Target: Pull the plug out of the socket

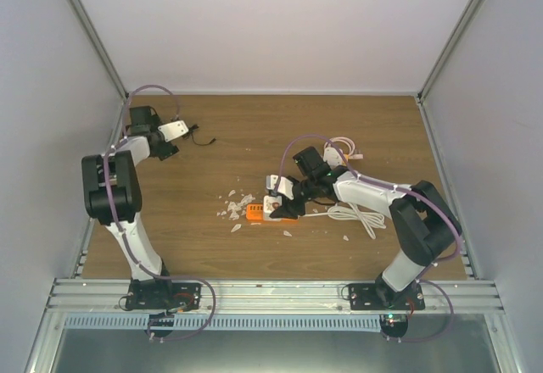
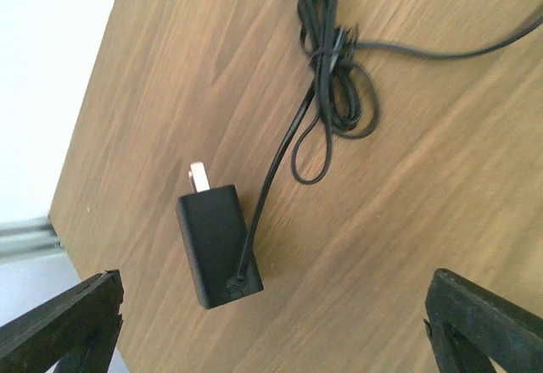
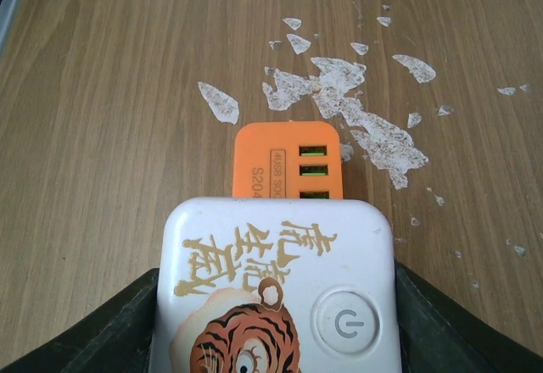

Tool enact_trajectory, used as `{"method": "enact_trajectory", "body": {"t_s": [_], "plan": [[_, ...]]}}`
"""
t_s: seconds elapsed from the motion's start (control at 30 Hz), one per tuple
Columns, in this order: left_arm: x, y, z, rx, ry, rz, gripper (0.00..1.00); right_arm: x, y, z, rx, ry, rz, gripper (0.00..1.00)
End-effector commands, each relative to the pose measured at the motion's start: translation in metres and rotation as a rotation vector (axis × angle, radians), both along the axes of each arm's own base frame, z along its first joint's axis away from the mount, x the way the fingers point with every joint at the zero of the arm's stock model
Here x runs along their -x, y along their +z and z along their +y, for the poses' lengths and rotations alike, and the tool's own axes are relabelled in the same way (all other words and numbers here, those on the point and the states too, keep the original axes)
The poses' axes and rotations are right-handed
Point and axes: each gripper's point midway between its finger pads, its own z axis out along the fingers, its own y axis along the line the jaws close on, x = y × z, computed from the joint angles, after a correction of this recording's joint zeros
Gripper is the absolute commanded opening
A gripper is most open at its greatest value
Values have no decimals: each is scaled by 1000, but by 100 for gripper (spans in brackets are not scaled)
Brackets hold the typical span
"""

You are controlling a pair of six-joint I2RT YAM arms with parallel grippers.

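A black plug (image 2: pixel 216 246) with bare metal prongs lies flat on the wooden table, its thin black cable (image 2: pixel 327 76) coiled beyond it; in the top view the plug (image 1: pixel 204 141) is at the far left. My left gripper (image 2: pixel 271 331) hovers open over it, fingers (image 2: pixel 59 331) wide on both sides and not touching it; it also shows in the top view (image 1: pixel 188 129). The socket (image 3: pixel 271 280) is a white block with a tiger print, a power button and an orange USB end (image 3: pixel 288 161). My right gripper (image 3: pixel 276 322) is shut on its sides mid-table (image 1: pixel 276 203).
White flakes (image 3: pixel 339 93) are scattered on the wood just past the socket's orange end, also seen in the top view (image 1: pixel 233 208). The socket's coiled white cord (image 1: pixel 356 216) lies right of it, under my right arm. A pale cable bundle (image 1: pixel 344 147) lies behind.
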Motion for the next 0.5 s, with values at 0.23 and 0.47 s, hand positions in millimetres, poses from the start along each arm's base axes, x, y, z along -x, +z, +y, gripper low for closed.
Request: {"method": "enact_trajectory", "body": {"t_s": [0.23, 0.47], "plan": [[32, 55, -52, 315, -103, 22, 99, -8, -37, -6, 162, -97, 76, 13], [53, 76, -86, 433, -166, 43, 99, -21, -27, 13, 127, -88, 58, 13]]}}
